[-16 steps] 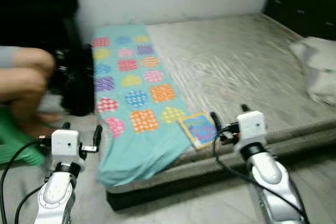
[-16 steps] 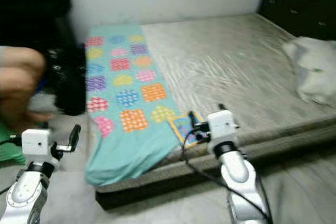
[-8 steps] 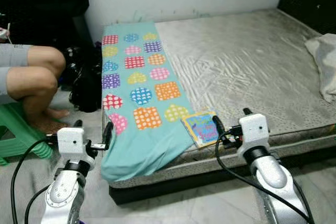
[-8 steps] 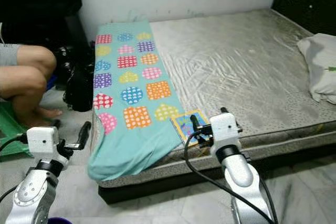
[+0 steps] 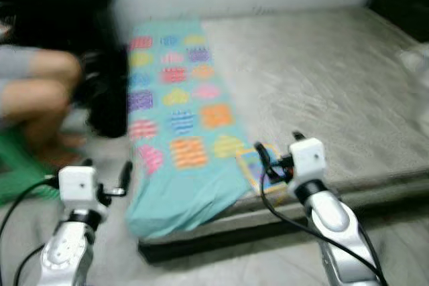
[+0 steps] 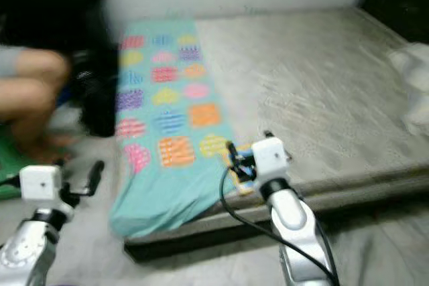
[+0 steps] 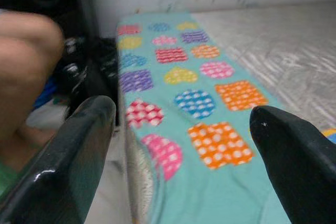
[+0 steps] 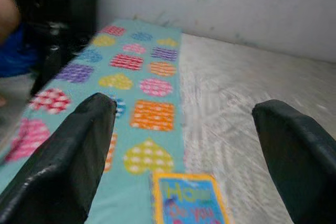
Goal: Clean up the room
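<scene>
Teal patterned blanket (image 5: 181, 132) on mattress (image 5: 322, 92), right gripper (image 8: 184, 150) spread above book (image 8: 191, 208), left gripper (image 7: 184, 140) spread

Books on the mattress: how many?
1. A small book with a yellow border lies near the mattress front edge, beside the teal patterned blanket, just ahead of the right end effector. Others may be out of frame.
</scene>
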### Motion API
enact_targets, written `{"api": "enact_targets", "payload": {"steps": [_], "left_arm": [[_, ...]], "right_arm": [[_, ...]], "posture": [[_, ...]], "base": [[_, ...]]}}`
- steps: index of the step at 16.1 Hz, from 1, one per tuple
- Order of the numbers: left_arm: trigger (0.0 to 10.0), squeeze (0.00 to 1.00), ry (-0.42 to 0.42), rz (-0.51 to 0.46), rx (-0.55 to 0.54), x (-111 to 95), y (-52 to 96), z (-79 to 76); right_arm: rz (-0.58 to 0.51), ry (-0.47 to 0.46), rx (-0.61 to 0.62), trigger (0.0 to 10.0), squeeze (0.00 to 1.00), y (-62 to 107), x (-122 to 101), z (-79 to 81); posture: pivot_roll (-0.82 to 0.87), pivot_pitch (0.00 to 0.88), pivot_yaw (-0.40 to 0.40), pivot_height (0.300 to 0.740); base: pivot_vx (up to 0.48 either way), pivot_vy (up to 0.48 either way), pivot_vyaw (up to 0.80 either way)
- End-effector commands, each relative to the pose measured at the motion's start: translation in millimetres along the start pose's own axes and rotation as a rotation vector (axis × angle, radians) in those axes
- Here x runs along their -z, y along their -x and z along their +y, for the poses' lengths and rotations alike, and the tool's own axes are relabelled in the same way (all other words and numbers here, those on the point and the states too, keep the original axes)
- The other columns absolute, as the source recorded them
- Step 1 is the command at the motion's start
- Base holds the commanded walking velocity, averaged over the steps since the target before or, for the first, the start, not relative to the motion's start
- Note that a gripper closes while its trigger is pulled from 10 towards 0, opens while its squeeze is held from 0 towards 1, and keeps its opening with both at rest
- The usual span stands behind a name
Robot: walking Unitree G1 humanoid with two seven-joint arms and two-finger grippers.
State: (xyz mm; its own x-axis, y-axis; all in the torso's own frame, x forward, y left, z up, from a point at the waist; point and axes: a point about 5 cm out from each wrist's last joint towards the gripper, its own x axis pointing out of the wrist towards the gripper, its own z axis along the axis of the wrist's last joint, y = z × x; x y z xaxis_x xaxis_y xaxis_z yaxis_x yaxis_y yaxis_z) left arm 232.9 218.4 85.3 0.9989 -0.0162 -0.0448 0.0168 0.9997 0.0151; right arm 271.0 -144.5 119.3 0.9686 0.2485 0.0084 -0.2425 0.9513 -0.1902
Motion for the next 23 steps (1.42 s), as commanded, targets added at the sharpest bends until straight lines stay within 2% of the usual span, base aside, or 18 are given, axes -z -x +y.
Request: {"api": "enact_targets", "payload": {"steps": [1,5,12,20,23], "left_arm": [[10.0,0.0,0.009,-0.008,0.035,-2.2,-3.8,-9.3],[10.0,0.0,0.004,-0.006,0.025,-2.9,-4.5,-8.8],[10.0,0.0,0.009,0.004,0.005,-2.1,-4.2,-8.1],[10.0,0.0,0.007,0.003,0.007,-2.5,-5.6,-9.3],[10.0,0.0,0.009,0.0,0.012,-2.7,-5.8,-10.1]], "right_arm": [[0.016,0.015,0.032,10.0,0.0,4.2,2.7,-9.5],[0.015,0.018,0.033,10.0,0.0,2.1,3.4,-9.6],[0.011,0.028,0.033,10.0,0.0,1.0,2.6,-10.1],[0.002,0.037,0.03,10.0,0.0,-2.4,0.9,-9.1],[0.005,0.032,0.027,10.0,0.0,-2.1,1.5,-7.6]], "posture": [[-0.11,0.056,0.002,0.74],[-0.11,0.055,-0.001,0.74],[-0.11,0.069,-0.01,0.74],[-0.11,0.068,-0.009,0.74],[-0.11,0.071,-0.012,0.74]], "base": [[0.304,0.0,0.0],[0.291,0.0,0.0],[0.0,0.0,0.0],[0.0,0.0,0.74],[0.25,0.0,0.3]]}}
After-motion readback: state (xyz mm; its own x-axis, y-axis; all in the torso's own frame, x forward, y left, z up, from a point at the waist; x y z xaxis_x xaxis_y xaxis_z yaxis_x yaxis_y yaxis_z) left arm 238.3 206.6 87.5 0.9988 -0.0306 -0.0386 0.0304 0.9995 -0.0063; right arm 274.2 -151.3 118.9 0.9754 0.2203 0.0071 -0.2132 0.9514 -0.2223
